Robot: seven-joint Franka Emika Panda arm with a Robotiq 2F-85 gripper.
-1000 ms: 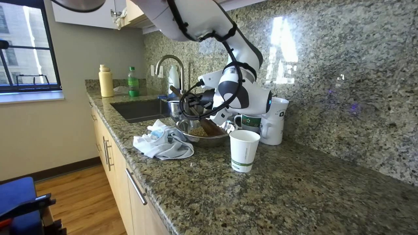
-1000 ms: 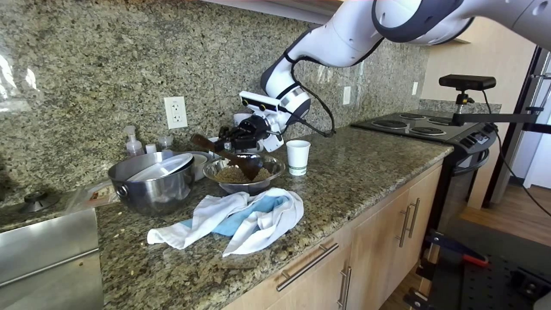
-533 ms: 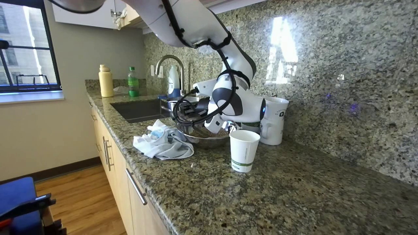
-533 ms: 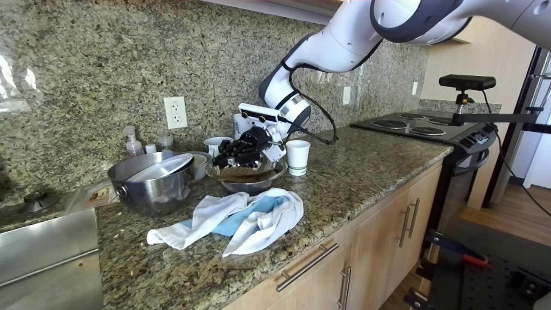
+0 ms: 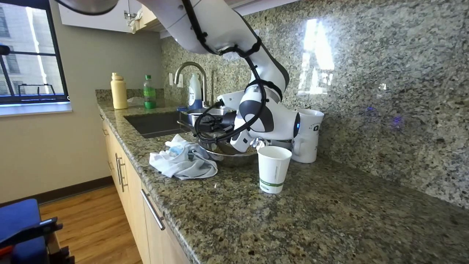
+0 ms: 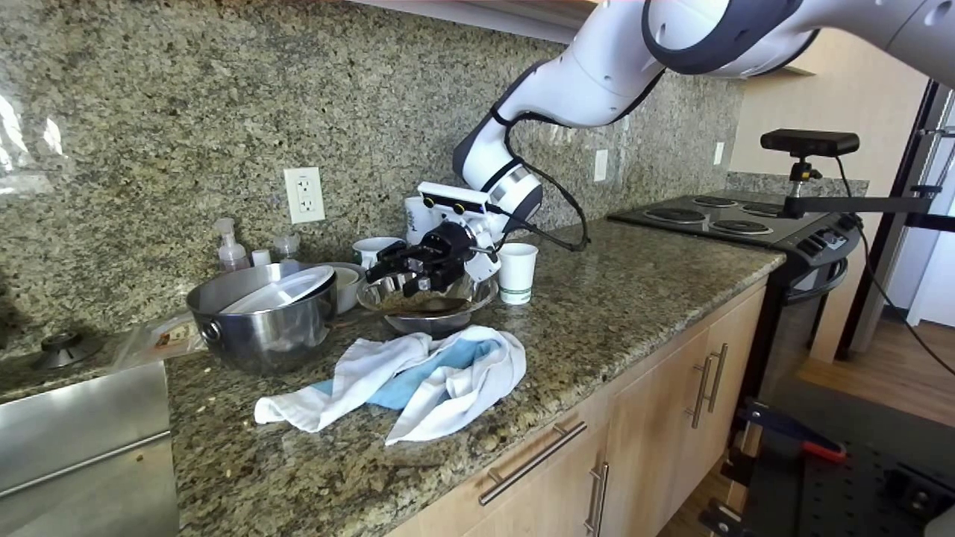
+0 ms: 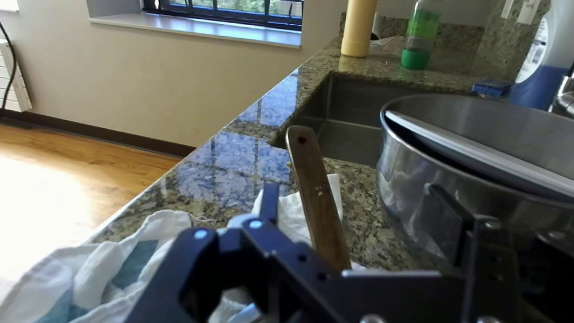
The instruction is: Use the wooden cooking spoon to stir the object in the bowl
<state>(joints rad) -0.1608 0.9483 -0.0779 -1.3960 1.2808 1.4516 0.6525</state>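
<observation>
The metal bowl (image 6: 429, 324) stands on the counter with brown, grain-like contents (image 6: 403, 301) inside. Across it lies the wooden cooking spoon (image 6: 442, 306), nearly flat, its head in the bowl and its handle reaching out over the rim. Seen from the wrist, the brown spoon handle (image 7: 316, 193) shows between my two spread fingers, with clear gaps to either side. My gripper (image 6: 395, 279) hangs over the bowl, open and not holding the spoon. In an exterior view the arm and its cable hide much of the bowl (image 5: 236, 160) and spoon.
A big steel pot (image 6: 261, 328) with a white lid-like plate in it stands beside the bowl. In front lies a crumpled towel (image 6: 358, 388). A paper cup (image 6: 516, 272) and stacked white mugs (image 5: 306, 146) are close to the arm. The sink (image 5: 157, 124) lies beyond.
A second ago my gripper was shut on the spoon, which stood slanted in the bowl. The spoon has dropped to lie across the bowl, and the fingers have spread apart as the arm lowered.
</observation>
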